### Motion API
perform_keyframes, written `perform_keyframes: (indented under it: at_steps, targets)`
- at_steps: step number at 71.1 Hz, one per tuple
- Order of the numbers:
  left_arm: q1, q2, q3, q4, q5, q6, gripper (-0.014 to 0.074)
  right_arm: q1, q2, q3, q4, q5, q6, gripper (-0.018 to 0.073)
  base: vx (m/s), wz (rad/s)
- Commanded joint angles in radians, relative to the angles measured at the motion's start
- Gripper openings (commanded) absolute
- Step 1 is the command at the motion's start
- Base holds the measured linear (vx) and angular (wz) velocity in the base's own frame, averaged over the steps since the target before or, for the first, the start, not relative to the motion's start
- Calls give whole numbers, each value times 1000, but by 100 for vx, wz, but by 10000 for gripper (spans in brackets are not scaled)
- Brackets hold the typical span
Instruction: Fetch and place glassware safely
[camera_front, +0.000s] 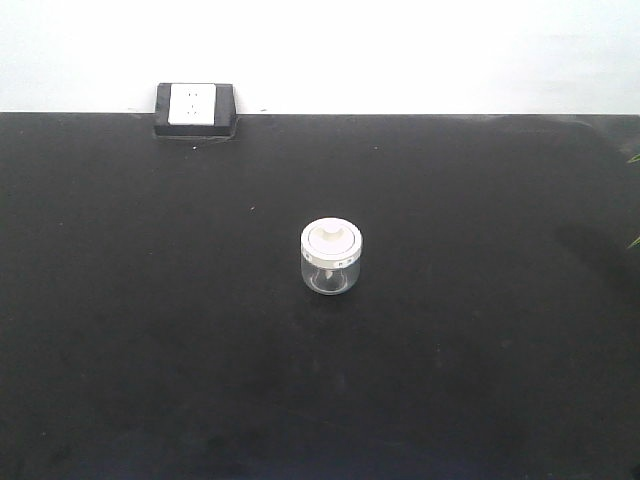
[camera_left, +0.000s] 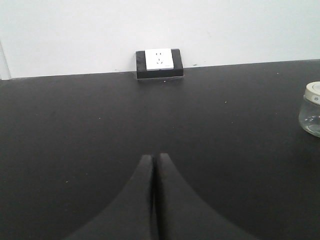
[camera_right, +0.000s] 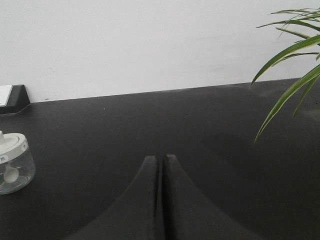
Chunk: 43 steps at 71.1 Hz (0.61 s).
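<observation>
Near the middle of the black tabletop: small clear glass jar with cream-white knobbed lid, upright, touched by nothing. At far left edge against the white wall: white socket in black housing. Left gripper: fingers pressed together, empty, low over the table, jar well off to its right. Right gripper: likewise pressed together, empty, jar off to its left. Green plant leaves at far right.
</observation>
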Motion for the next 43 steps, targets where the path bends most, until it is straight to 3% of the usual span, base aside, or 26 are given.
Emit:
perform_keyframes:
  at_steps: [1,20,43]
  targets:
    - [1,-13,26,-10,-78,-3,-7,-7,-56,14,35,-72,-58,-3,0,0]
    - [1,-12,26,-10,-78,-2,-7,-7,-113,31,32,78,-81,-3,0,0]
    - [1,-12,26,-10,-78,-2,-7,-7,-113,31,32,82,-82,-3,0,0]
